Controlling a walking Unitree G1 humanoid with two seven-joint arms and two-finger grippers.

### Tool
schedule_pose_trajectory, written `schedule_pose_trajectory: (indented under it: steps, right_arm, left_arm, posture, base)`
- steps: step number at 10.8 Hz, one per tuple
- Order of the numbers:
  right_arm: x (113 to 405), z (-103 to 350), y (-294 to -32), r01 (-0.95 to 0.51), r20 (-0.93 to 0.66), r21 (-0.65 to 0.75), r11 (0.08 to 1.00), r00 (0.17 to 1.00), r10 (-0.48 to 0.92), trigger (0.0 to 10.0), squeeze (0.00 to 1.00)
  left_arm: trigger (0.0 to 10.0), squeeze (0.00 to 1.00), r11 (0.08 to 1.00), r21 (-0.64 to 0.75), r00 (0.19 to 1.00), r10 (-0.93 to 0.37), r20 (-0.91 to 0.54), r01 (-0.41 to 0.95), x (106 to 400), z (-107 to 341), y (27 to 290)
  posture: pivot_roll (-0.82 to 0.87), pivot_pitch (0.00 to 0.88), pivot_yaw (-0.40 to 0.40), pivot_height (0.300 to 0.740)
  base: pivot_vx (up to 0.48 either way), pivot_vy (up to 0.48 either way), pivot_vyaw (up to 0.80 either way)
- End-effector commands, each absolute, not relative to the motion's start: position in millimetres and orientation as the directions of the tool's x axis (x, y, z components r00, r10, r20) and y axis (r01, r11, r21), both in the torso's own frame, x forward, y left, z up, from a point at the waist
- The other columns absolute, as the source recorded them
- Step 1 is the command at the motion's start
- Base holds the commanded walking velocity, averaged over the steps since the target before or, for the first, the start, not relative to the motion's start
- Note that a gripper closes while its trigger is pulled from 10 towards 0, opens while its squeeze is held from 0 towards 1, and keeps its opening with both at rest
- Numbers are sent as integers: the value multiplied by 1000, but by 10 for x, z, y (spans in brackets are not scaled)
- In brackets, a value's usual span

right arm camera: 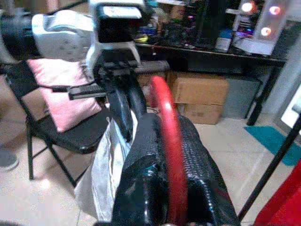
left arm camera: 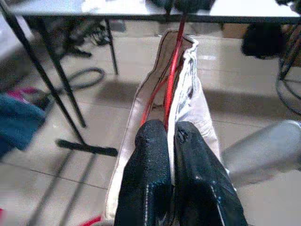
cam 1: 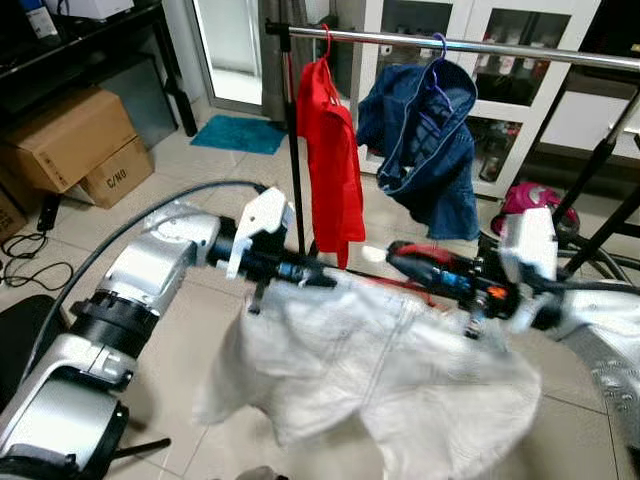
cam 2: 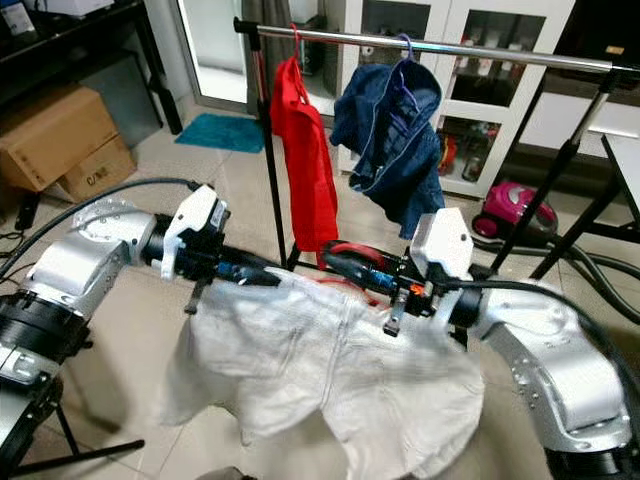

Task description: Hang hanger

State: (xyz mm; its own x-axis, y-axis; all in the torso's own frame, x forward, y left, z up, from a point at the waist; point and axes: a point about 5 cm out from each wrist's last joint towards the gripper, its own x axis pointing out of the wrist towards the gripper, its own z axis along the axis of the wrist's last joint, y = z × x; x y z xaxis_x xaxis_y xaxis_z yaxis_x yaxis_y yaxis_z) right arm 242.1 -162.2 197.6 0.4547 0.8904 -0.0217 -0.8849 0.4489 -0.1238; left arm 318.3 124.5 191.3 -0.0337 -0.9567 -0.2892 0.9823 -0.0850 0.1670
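at the far left of the left eye view sit cardboard boxes (cam 1: 70,140) on the tiled floor (cam 1: 200,300), with a teal mat (cam 1: 238,133) further back near the doorway. the left arm reaches in from the lower left, and the left hand (cam 1: 318,278) sits just left of centre, its two black fingers (left arm camera: 146,155) pressed together on the edge of a white garment (cam 1: 380,370); in the left wrist view the fingers pinch the cloth with the thin red hanger (left arm camera: 171,80) wire running out between them. the white garment hangs spread between the two hands, filling the lower middle of the frame and drooping toward the floor.

above it, across the upper part of the frame, runs a metal rail (cam 1: 500,48) on a black upright. a red garment (cam 1: 330,150) hangs from it at upper centre on a red hook, and just to its right a dark blue denim garment (cam 1: 425,140) hangs bunched on a purple hanger (cam 1: 438,50). behind them stand white glass-door cabinets (cam 1: 500,90).

right of centre, the right hand (cam 1: 400,262) points leftward toward the left hand, its fingers closed on the red hanger; the right wrist view shows the thick red bar held between the two black fingers (right arm camera: 141,165). a pink vacuum cleaner (cam 1: 525,200) stands on the floor behind the right arm, at the right of the frame.
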Motion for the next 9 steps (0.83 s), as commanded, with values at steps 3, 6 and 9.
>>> schedule_pose_trajectory:
  steps: [3, 6, 9]
  right_arm:
    - [2451, 1869, -1741, -845, -52, -46, 532, 534, 844, 10000, 0]
    - [2472, 1776, -1772, -814, -82, 15, 580, 577, 812, 10000, 0]
    - [2473, 1776, -1803, -801, -68, 52, 597, 593, 802, 10000, 0]
  left_arm:
    - [0, 0, 22, 429, 100, -982, -159, 903, 3203, 2185, 1228]
    - [0, 0, -21, 575, 115, -973, -198, 818, 3135, 2143, 1161]
    - [0, 0, 10, 622, 128, -981, -146, 783, 3111, 2190, 1134]
  posture:
    - [-65, 0, 38, 740]
    - [-66, 0, 38, 740]
    - [-67, 2, 38, 740]
  base:
    - [0, 0, 0]
    - [0, 0, 0]
    - [0, 0, 0]
